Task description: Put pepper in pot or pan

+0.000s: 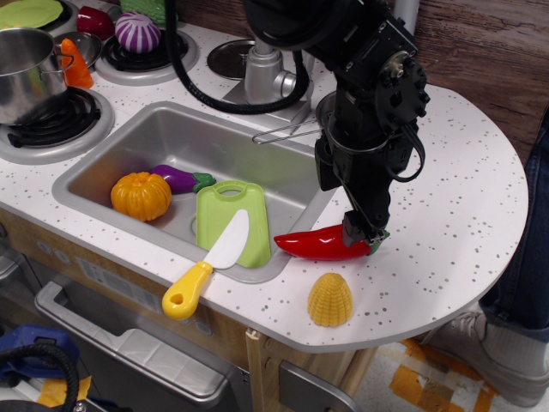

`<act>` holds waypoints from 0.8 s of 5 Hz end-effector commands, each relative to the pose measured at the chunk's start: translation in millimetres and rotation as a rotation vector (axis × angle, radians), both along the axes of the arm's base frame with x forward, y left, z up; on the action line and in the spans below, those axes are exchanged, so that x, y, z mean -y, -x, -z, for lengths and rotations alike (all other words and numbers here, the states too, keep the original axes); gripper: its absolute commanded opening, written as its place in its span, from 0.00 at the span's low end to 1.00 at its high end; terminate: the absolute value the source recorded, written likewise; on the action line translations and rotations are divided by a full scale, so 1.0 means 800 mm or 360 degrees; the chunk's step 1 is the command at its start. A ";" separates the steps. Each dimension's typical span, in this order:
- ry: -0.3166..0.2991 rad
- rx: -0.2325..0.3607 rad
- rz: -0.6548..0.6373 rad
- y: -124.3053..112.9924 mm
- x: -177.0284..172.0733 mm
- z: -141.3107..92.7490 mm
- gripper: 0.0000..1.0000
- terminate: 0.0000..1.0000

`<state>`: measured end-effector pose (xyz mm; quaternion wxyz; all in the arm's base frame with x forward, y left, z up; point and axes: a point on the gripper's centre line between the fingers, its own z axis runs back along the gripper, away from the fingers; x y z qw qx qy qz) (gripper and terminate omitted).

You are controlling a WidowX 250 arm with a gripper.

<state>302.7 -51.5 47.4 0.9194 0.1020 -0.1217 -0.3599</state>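
The pepper, long, glossy and red, lies across the counter at the sink's right rim, its tip pointing left and its green stem end to the right. My black gripper comes down from above, and its fingers are open above the stem end. The pan is mostly hidden behind my arm; only its thin wire handle and a bit of its silver rim show behind the sink, up and to the left of the gripper.
The sink holds an orange pumpkin, a purple eggplant, a green cutting board and a yellow-handled knife. A yellow corn piece sits near the counter's front edge. A tall steel pot, a faucet and a striped purple toy stand at the back.
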 end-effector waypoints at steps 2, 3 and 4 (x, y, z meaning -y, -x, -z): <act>0.0053 -0.0034 -0.0014 -0.002 -0.005 0.008 1.00 0.00; 0.0092 -0.0046 0.0035 -0.006 -0.010 0.023 1.00 0.00; 0.0217 -0.0050 0.0008 -0.008 -0.014 0.043 1.00 0.00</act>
